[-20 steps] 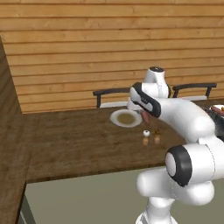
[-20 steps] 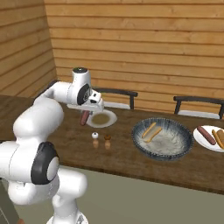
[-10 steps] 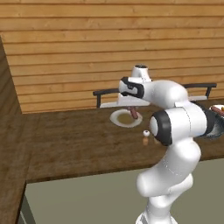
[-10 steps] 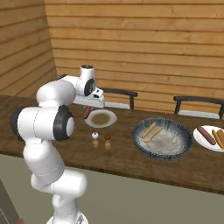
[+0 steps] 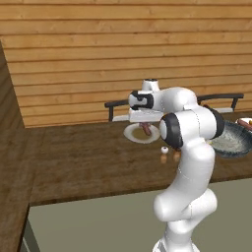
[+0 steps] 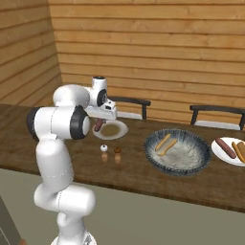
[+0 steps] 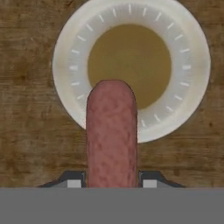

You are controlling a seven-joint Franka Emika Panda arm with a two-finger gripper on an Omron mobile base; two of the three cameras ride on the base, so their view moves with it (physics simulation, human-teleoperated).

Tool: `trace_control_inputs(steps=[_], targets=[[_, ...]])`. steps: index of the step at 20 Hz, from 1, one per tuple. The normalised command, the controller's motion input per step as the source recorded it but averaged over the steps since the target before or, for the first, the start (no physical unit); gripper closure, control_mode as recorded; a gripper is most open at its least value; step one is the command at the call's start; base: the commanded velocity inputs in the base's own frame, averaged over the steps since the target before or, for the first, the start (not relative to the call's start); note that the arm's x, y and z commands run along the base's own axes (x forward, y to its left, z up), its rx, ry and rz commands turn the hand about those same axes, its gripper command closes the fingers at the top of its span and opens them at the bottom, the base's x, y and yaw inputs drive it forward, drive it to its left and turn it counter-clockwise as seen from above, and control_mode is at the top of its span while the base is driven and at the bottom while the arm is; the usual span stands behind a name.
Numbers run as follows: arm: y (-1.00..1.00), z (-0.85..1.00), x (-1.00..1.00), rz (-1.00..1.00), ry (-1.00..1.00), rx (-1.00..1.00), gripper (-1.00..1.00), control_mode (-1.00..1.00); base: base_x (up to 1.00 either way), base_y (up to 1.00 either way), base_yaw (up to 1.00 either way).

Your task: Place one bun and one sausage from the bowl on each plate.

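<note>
My gripper (image 7: pixel 111 183) is shut on a reddish-brown sausage (image 7: pixel 111 135), which is held level over the near rim of the left plate (image 7: pixel 65 65), a white one with a tan centre and nothing on it. From the base, the sausage (image 6: pixel 98 125) is under the gripper (image 6: pixel 99 120) at the left edge of that plate (image 6: pixel 115 131). The sausage (image 5: pixel 146 129) and plate (image 5: pixel 134 135) also show in the left base view. The dark bowl (image 6: pixel 191 160) holds two long tan pieces (image 6: pixel 163 142). A second plate (image 6: pixel 221 154) at the right carries a sausage (image 6: pixel 225 147) and a bun (image 6: pixel 238 150).
Two small shakers (image 6: pixel 104 149) (image 6: pixel 117 151) stand on the wooden counter just in front of the left plate. Two dark chair backs (image 6: pixel 130 101) (image 6: pixel 217 110) rise behind the counter. My own arm stands tall at the counter's near edge.
The arm has swung its elbow round and stands more upright. The hand with the sausage has moved from beside the left plate to over it, a little lower.
</note>
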Motion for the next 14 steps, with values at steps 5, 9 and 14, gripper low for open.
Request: trace_control_inputs(steps=[5,9,14], targets=[[0.17,-0.54,0.59,0.00,0.00,-0.03,1.00,-1.00,0.00,0.00,0.00],[0.00,-0.18,0.52,0.00,0.00,0.00,1.00,-1.00,0.00,0.00,0.00],[0.04,-0.16,0.35,0.00,0.00,0.00,-1.00,-1.00,0.00,0.00,0.00]])
